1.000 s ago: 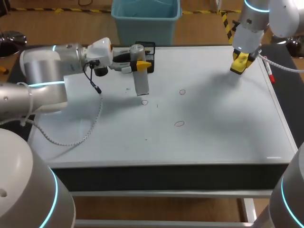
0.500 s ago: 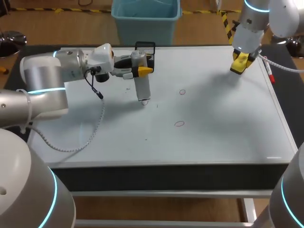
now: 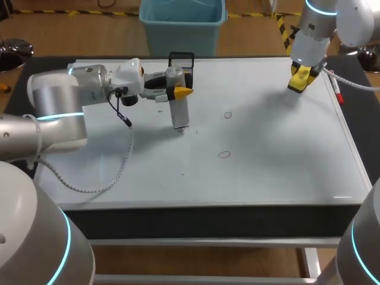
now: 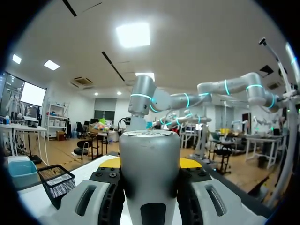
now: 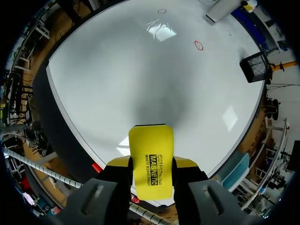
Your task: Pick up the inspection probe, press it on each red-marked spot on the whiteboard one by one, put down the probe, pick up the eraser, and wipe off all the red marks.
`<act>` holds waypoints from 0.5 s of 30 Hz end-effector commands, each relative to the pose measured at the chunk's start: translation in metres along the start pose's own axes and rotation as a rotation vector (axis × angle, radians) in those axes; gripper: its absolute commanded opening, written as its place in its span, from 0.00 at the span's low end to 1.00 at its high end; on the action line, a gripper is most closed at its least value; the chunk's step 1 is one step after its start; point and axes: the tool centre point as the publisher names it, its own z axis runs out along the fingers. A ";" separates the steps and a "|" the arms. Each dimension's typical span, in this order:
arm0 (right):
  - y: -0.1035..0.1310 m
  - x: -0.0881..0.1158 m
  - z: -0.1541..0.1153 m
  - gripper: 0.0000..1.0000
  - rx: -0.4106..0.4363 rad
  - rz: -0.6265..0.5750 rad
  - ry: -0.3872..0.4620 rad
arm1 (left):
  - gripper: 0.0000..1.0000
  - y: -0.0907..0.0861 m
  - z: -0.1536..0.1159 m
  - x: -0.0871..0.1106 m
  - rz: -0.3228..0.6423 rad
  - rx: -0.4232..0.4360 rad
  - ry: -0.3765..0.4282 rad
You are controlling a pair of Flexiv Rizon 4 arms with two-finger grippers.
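Note:
My left gripper (image 3: 177,90) is shut on the grey cylindrical probe (image 3: 180,111), which stands upright with its tip on the whiteboard (image 3: 267,166), where the leftmost red mark was. Two red circles show: one (image 3: 228,115) to the probe's right, one (image 3: 223,154) nearer the front. In the left wrist view the probe (image 4: 149,159) fills the gap between the fingers. Over the board's far right corner my right gripper (image 3: 301,77) is shut on the yellow eraser (image 5: 151,154). That view shows the red marks (image 5: 198,45) and the probe (image 5: 222,9) far ahead of it.
A black wire basket (image 3: 181,59) stands at the board's back edge, just behind the probe. A red marker (image 3: 338,95) lies along the right edge, near the right gripper.
The left arm has carried the probe a little right and forward, and its tip now covers the leftmost red mark. The right arm has not moved.

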 end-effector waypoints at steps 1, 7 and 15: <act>0.000 0.000 -0.001 0.00 0.002 -0.002 0.002 | 0.00 0.003 -0.002 -0.002 0.003 0.004 0.001; 0.000 0.000 -0.001 0.00 0.002 -0.002 0.002 | 0.00 0.008 -0.003 -0.004 0.007 0.007 0.005; 0.000 0.000 -0.001 0.00 0.002 -0.002 0.002 | 0.00 0.012 -0.004 -0.004 0.001 -0.001 0.012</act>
